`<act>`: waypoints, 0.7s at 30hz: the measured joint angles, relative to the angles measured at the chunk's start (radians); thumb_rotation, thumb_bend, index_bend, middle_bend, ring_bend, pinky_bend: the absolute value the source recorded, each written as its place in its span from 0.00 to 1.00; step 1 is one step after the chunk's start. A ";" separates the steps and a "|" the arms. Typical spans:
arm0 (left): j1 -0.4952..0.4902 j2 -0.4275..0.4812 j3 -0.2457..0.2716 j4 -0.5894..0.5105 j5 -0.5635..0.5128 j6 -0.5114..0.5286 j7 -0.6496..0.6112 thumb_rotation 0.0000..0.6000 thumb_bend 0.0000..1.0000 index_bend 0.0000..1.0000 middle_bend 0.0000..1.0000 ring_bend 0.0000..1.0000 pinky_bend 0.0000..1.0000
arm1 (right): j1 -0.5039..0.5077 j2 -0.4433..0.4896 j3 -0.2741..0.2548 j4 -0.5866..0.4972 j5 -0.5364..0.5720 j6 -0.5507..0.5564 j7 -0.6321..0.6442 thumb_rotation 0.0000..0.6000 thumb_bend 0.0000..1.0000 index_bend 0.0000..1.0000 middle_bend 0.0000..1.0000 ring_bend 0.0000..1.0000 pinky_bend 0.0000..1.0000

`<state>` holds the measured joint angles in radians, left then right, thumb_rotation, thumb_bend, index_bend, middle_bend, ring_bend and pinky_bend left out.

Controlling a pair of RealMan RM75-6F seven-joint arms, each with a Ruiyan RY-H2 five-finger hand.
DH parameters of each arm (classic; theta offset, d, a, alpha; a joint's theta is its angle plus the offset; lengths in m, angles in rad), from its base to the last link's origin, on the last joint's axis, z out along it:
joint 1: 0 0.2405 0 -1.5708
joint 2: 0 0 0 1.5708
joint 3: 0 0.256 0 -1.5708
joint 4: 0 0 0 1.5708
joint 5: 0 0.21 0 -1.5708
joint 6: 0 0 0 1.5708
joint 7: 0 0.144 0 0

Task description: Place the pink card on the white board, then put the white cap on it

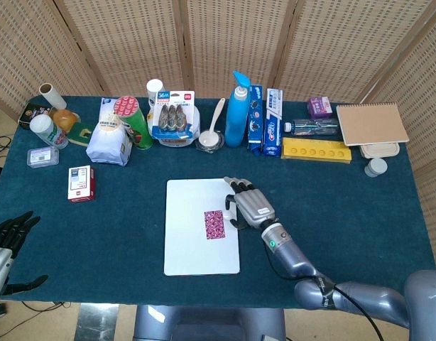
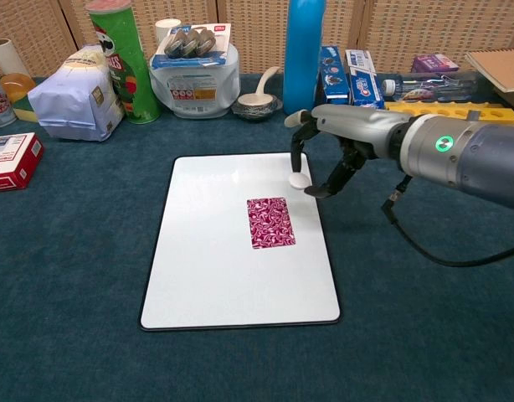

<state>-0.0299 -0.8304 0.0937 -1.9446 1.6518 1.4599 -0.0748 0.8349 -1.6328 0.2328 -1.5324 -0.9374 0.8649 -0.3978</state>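
Open white board (image 2: 215, 276) all round the pink card (image 2: 270, 222), clutter mostly along the tabletop's (image 2: 424, 318) far edge.

One pink card (image 2: 270, 222), one white board (image 2: 215, 268), one white cap (image 2: 299, 179), two hands.
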 measured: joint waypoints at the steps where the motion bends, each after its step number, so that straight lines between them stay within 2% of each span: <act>1: -0.001 0.002 0.000 0.001 0.001 0.000 -0.005 1.00 0.06 0.00 0.00 0.00 0.00 | 0.007 -0.009 -0.001 -0.005 0.007 0.005 -0.016 1.00 0.40 0.49 0.03 0.00 0.00; 8: -0.005 0.013 0.003 0.012 0.010 -0.002 -0.040 1.00 0.06 0.00 0.00 0.00 0.00 | 0.059 -0.081 -0.015 -0.024 0.090 0.049 -0.135 1.00 0.40 0.49 0.03 0.00 0.00; 21: -0.011 0.029 0.006 0.021 0.017 -0.006 -0.081 1.00 0.06 0.00 0.00 0.00 0.00 | 0.094 -0.148 -0.042 0.044 0.165 0.079 -0.211 1.00 0.40 0.49 0.03 0.00 0.00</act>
<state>-0.0412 -0.8017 0.1002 -1.9235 1.6687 1.4539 -0.1558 0.9290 -1.7805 0.1913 -1.4889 -0.7729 0.9441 -0.6083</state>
